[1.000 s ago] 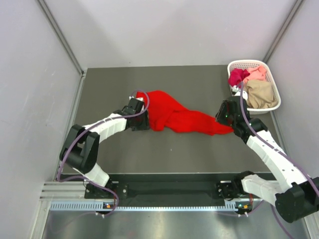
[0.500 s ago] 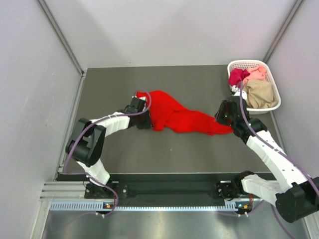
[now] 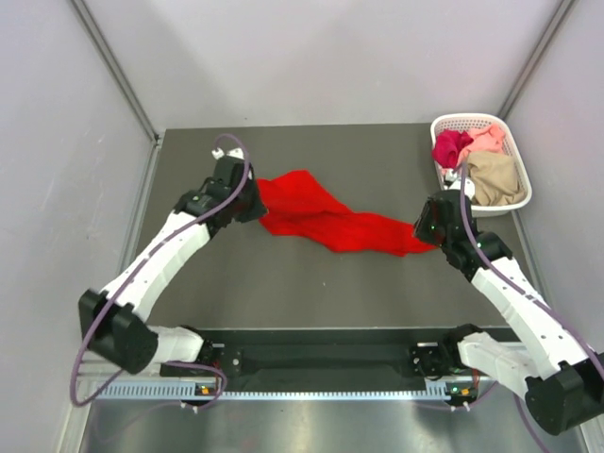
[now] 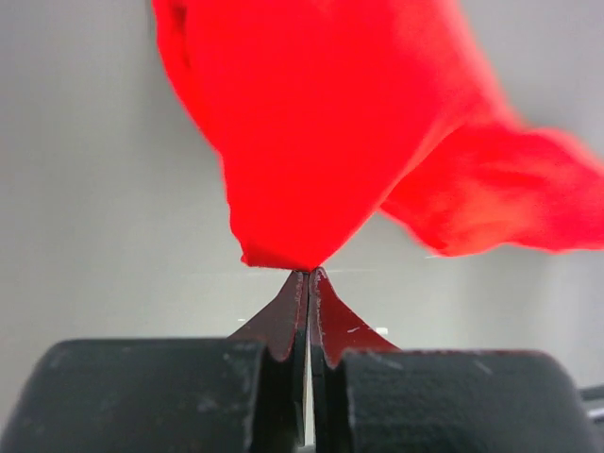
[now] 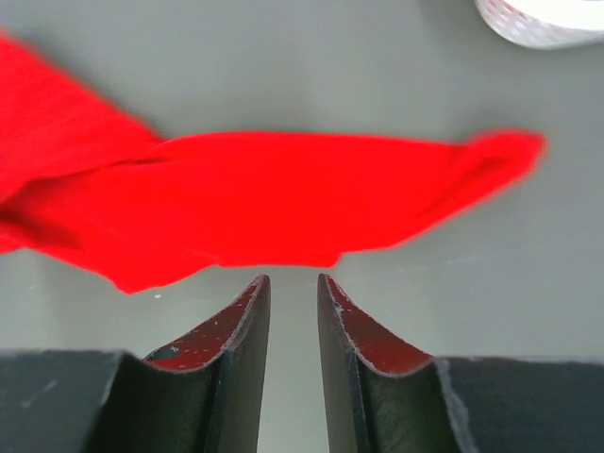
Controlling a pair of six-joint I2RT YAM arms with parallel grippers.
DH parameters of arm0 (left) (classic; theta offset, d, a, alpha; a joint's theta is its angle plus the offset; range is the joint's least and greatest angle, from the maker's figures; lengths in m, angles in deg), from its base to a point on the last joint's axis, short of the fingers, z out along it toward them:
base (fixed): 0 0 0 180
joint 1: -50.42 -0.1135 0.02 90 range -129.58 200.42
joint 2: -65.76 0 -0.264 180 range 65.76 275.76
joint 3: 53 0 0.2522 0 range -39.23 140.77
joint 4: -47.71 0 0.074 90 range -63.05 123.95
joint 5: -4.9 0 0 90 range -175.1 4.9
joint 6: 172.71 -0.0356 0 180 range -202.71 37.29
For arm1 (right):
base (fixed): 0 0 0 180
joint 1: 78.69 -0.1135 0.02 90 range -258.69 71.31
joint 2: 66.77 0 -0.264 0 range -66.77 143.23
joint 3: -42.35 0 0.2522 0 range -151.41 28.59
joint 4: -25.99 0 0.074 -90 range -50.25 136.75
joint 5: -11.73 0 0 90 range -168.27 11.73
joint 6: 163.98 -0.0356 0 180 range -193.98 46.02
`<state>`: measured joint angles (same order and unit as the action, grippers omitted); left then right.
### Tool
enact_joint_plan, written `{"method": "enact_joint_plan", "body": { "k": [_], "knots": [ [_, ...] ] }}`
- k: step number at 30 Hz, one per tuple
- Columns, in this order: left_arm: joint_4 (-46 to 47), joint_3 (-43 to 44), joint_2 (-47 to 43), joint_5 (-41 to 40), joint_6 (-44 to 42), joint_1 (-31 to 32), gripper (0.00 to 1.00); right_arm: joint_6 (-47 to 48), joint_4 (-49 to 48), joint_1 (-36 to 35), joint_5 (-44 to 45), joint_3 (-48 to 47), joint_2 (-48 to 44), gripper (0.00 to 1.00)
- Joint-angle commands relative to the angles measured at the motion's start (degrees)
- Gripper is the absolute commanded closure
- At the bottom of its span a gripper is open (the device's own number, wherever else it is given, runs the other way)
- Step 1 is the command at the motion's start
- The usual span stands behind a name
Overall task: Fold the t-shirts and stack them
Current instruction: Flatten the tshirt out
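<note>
over on the left, the left gripper (image 3: 247, 200) has its jaws pressed tight together, and its wrist view shows the fingertips (image 4: 300, 288) pinching the very edge of the red t-shirt (image 3: 330, 222), with the cloth bunching out from the tips. from that pinch the shirt stretches rightward in a long, rumpled band across the dark table (image 3: 377, 151), wider and heaped near the left gripper, narrowing to a point at the far end. there the right gripper (image 3: 429, 226) hovers above the shirt's right tip; its wrist view shows the jaws parted only a little, bare table in the gap between them, and the red cloth lying just past the tips, not between them. further right, in the back corner, the white basket (image 3: 472, 118) holds a magenta shirt (image 3: 451, 144), a pale pink shirt (image 3: 488, 140) and a tan shirt (image 3: 493, 177), all crumpled together.
</note>
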<state>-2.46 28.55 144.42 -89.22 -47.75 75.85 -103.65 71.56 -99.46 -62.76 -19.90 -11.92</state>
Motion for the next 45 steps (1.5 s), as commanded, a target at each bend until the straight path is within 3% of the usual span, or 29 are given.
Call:
{"method": "enact_joint_plan", "body": {
  "k": [1, 6, 9, 14, 17, 20, 21, 22, 29, 33, 41, 45],
  "knots": [
    [-8.9, 3.5, -4.9, -1.2, 2.6, 0.1, 1.0, -2.4, 3.1, -0.5, 4.7, 0.4, -1.4, 0.73],
    [-9.7, 1.6, -8.3, -2.7, 3.4, 0.0, 1.0, -5.1, 3.3, 1.5, 8.6, 0.5, -0.5, 0.71],
    [-7.4, -0.5, -5.5, -1.9, 2.2, -1.3, 1.0, -5.0, 3.3, 1.7, 7.3, -1.8, 0.9, 0.71],
    [-2.3, 2.1, 6.0, 5.5, 0.8, -4.5, 1.0, -4.3, 1.7, 1.7, 6.0, -1.7, 1.2, 0.71],
    [-1.9, 8.3, 14.8, 6.0, -0.4, -7.1, 1.0, -3.7, 0.2, 1.7, 5.9, -0.3, 1.7, 0.7],
    [-8.8, 17.0, 22.5, 5.2, -2.3, -10.0, 0.82, -3.3, -0.7, 1.6, 5.2, 0.1, 3.0, 0.7],
    [-9.5, 17.9, 23.1, 1.0, -3.1, -10.4, 0.67, -3.3, -0.8, 1.7, 5.1, 0.1, 3.5, 0.7],
    [-9.5, 17.9, 22.2, -0.7, -3.3, -10.6, 0.62, -3.2, -1.2, 1.6, 4.7, 0.1, 3.7, 0.7],
    [-4.4, 5.7, 9.9, -8.8, -4.9, -7.2, 0.53, -1.4, -3.8, 1.7, 2.0, 0.7, 4.5, 0.7],
    [3.7, -5.5, 6.2, -2.2, -2.9, -8.0, 0.53, -1.0, -4.5, 1.5, 1.0, 0.6, 4.7, 0.7],
    [24.3, -12.7, 5.7, 18.2, 1.7, -20.2, 0.53, -0.6, -5.2, 1.5, 0.1, 1.6, 3.3, 0.7],
    [31.6, -15.5, 6.8, 21.2, 2.8, -22.1, 0.52, -0.4, -5.7, 1.6, 0.0, 2.3, 2.9, 0.7]
  ]
}}
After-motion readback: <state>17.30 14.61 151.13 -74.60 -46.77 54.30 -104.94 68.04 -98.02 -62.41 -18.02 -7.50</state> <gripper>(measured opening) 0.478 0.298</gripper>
